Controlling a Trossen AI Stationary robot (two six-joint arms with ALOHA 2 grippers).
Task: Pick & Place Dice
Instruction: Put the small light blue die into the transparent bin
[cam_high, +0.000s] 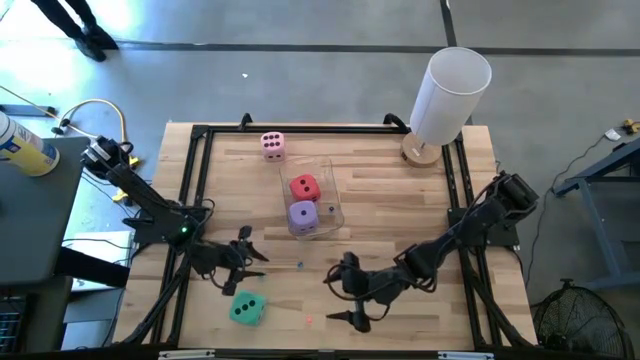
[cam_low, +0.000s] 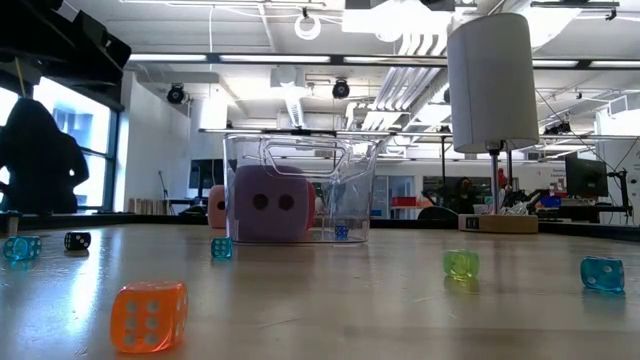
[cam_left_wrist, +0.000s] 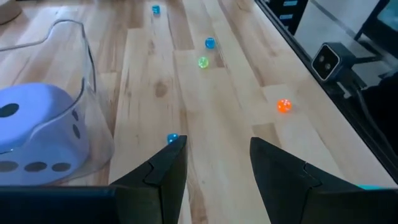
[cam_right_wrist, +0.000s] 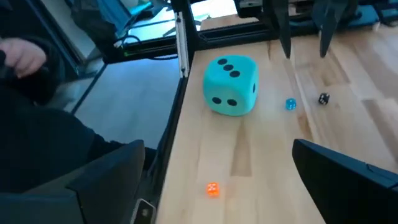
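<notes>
In the high view a clear container (cam_high: 330, 190) stands mid-table with the red die (cam_high: 305, 187) and the purple die (cam_high: 303, 216) resting inside it. The pink die (cam_high: 272, 145) sits on the table beyond it, near the far edge. The teal-green die (cam_high: 246, 308) sits on the table near the near-left corner, and the right wrist view shows it as well (cam_right_wrist: 230, 85). My left gripper (cam_high: 255, 252) is open, just beyond the teal die and left of the container. My right gripper (cam_high: 335, 298) is open, to the right of the teal die and facing it. The low view shows part of my left gripper.
Several tiny coloured dice lie scattered on the wood, among them an orange one (cam_low: 148, 314) and a blue one (cam_left_wrist: 172, 137). A tall white cylinder on a wooden base (cam_high: 450, 95) stands at the far right corner. A black frame (cam_high: 195, 135) borders the table.
</notes>
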